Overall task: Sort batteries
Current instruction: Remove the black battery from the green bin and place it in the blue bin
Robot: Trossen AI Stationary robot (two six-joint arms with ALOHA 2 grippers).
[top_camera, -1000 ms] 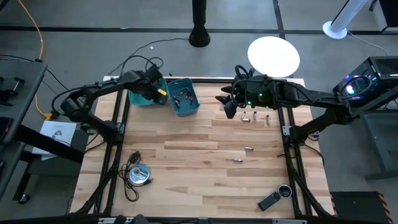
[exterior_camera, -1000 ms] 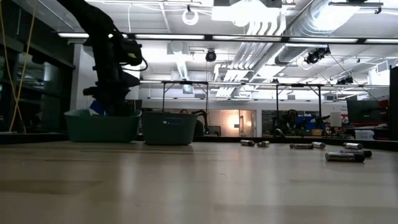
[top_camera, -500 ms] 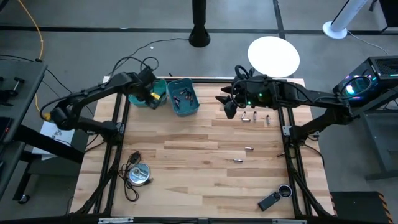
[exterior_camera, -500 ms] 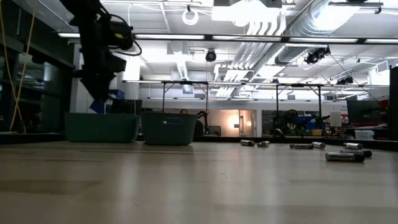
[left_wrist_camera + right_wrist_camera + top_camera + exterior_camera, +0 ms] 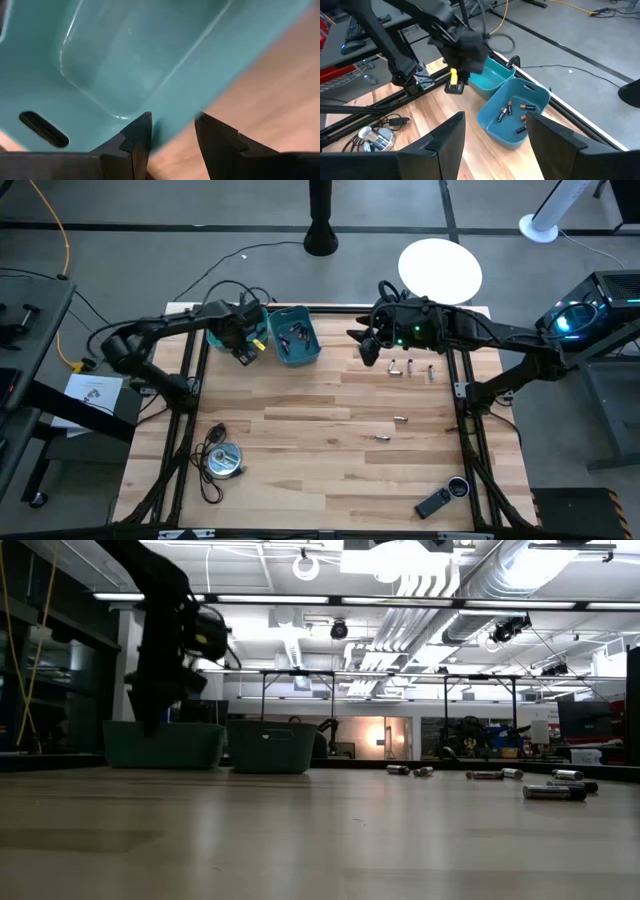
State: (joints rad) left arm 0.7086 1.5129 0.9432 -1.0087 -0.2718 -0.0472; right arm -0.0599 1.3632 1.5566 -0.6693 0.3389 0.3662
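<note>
Teal left bin (image 5: pixel 218 338) at the upper left of the high view, now with the left hand (image 5: pixel 247 350) lower in the frame than half a second back and nearer that bin's right edge. Seen from the low view, dropped again toward the bin rim after riding higher. Everything else unchanged (right arm included).

Left hand (image 5: pixel 172 122) partly open, fingers apart with a clear gap, gripping nothing; bin wall and bare wood of the desk (image 5: pixel 320 460) visible between the tips. Touching the bin or just above it: cannot tell.

Right hand (image 5: pixel 366 350) hanging right of centre in the upper part of the high view, spread wide and empty (image 5: pixel 495 120).

Several batteries (image 5: pixel 290 335) lying inside the right bin (image 5: pixel 300 358), just beside the left one. More scattered on the desk: a small cluster (image 5: pixel 408 367) to the right of the right hand, two singles further down, well apart from the bins.
</note>
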